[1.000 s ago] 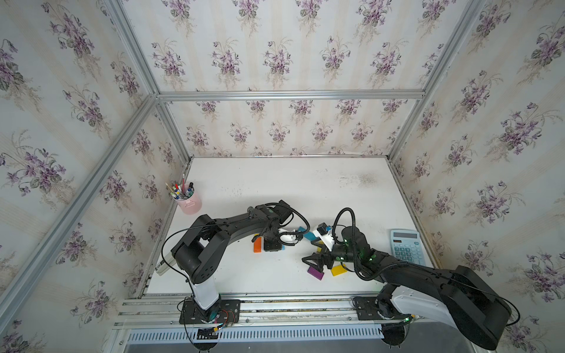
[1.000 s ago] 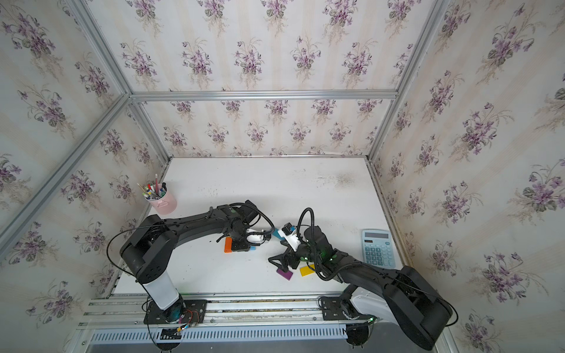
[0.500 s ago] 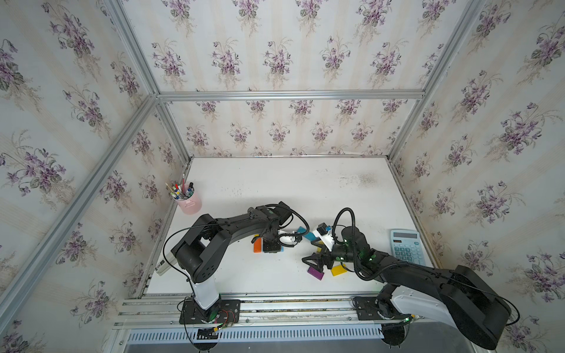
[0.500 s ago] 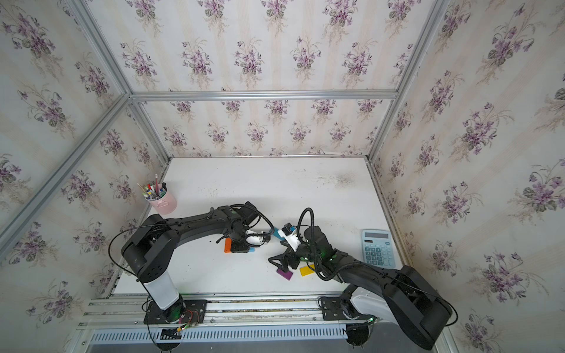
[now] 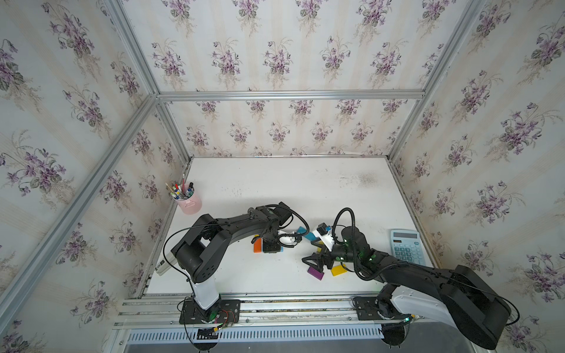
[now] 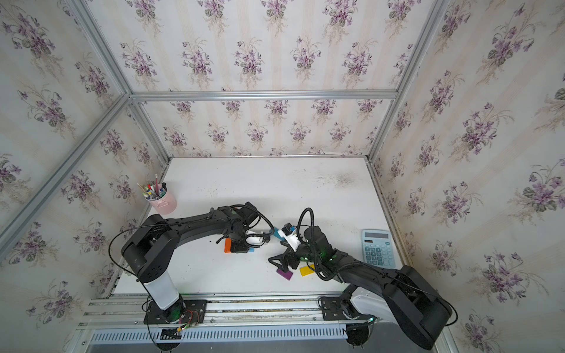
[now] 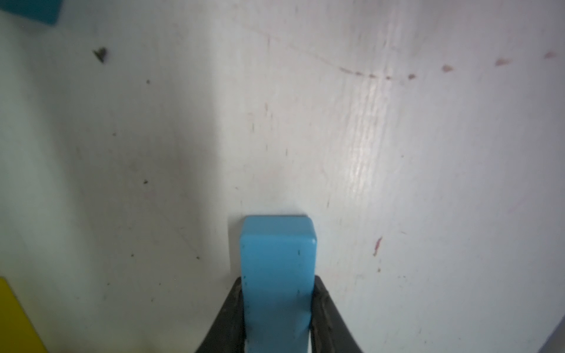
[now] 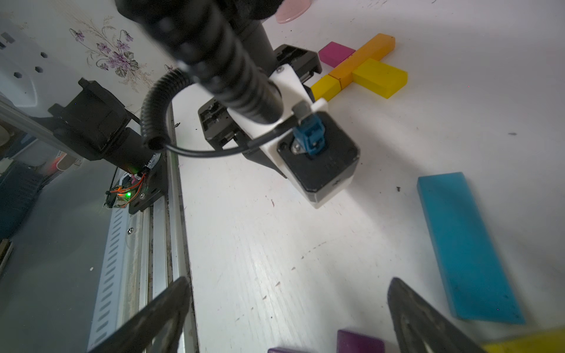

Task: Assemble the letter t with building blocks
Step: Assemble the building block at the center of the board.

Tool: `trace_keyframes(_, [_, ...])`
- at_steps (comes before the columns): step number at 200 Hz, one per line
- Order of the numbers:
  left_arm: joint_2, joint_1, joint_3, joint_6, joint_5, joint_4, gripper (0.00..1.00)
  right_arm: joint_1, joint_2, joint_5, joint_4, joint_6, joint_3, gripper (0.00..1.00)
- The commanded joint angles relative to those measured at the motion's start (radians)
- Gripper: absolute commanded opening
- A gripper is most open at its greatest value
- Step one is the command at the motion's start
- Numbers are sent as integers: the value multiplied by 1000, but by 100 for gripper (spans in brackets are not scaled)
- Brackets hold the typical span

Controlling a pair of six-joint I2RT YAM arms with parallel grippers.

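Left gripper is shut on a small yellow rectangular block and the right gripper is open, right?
No: the small rectangular block in the left gripper is light blue, not yellow, as the left wrist view shows. The right gripper is open.

No legible text — anywhere

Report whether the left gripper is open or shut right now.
Shut on the blue block. The left wrist view shows the left gripper with both black fingers pressed against the block's sides.
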Motion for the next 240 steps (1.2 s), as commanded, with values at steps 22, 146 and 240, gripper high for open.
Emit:
trace_keyframes(22, [0,2,-5,8,-12,-1,25,2,3,-9,26,-16,4,100])
trace_keyframes(146, [-2,2,-12,9,-36,1,25,2,6,-14,25,-16,5,100])
trace_keyframes(240, [7,1,-10,5,-33,1,45,2,6,-14,23,-16,7,100])
